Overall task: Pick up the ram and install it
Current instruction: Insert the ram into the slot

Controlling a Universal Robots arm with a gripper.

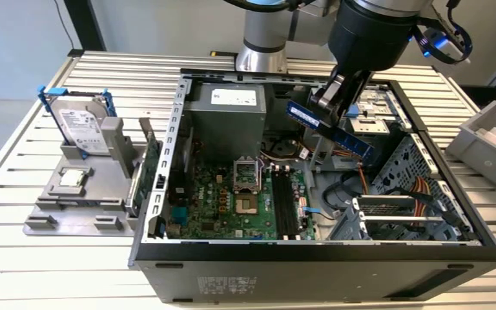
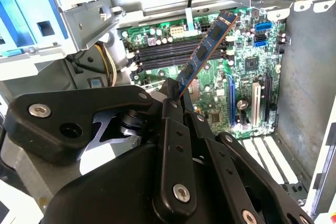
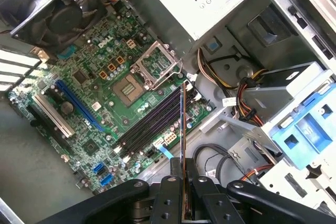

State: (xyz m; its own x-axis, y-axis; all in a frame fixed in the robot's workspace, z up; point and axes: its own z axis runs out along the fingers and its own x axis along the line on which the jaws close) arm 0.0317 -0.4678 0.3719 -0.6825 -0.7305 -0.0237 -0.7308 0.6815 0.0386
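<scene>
Ram (image 1: 334,132) — clamped near its middle in the claw (image 1: 321,106), stick tilted, hanging in open air above the open computer case (image 1: 317,265) — clear of the case walls, well apart from the black slots (image 1: 284,203) below.

You were working at a robotics lab bench. The open black metal computer case (image 1: 317,271) lay on its side on a silver ribbed aluminium table (image 1: 50,265), with its green motherboard (image 1: 222,206) bared to the room. The grey-and-silver robot arm (image 1: 261,39) rose from behind the case. At the exterior view's left stood a grey plastic fixture (image 1: 75,200) that held a silver hard drive in a blue bracket (image 1: 82,126) upright. At the exterior view's right sat a grey plastic parts bin (image 1: 467,145).
</scene>
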